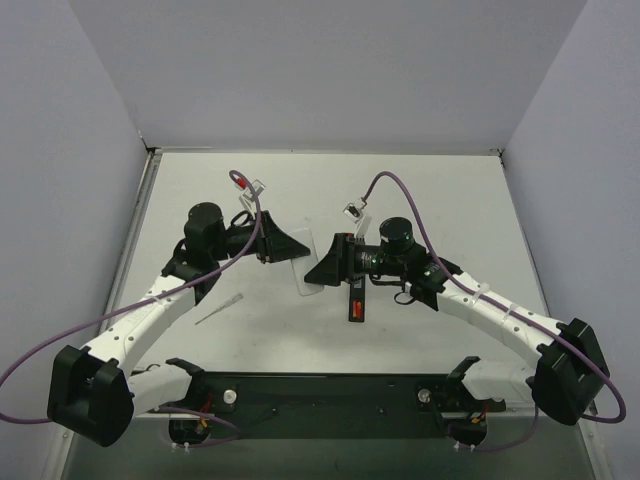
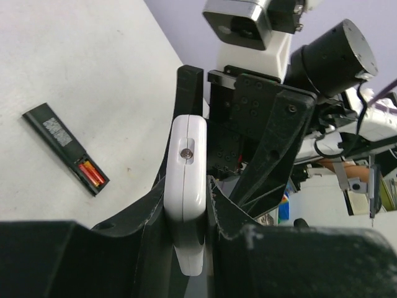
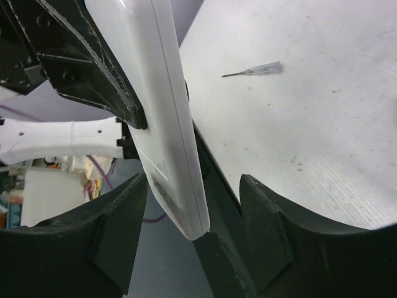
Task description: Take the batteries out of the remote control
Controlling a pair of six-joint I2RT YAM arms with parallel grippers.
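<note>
With the left hand [image 1: 287, 248] clamped on the white remote [image 2: 186, 180] and the right hand [image 1: 325, 268] opening around it, the batteries [image 2: 91, 174] in the black remote [image 2: 57, 131] look light and slick, probably best pinched mid-length.

Long slim black bar-shaped remote control [image 2: 61, 136] lies flat on the white table [image 1: 440, 200], back face up, grey printed label near mid-length. Top view: long axis runs roughly near-far, open battery recess [image 2: 98, 184] at the near end. Two small red cylindrical batteries [image 2: 89, 171] are seated in it, side by side, parallel to the body. End caps too small to tell.
</note>
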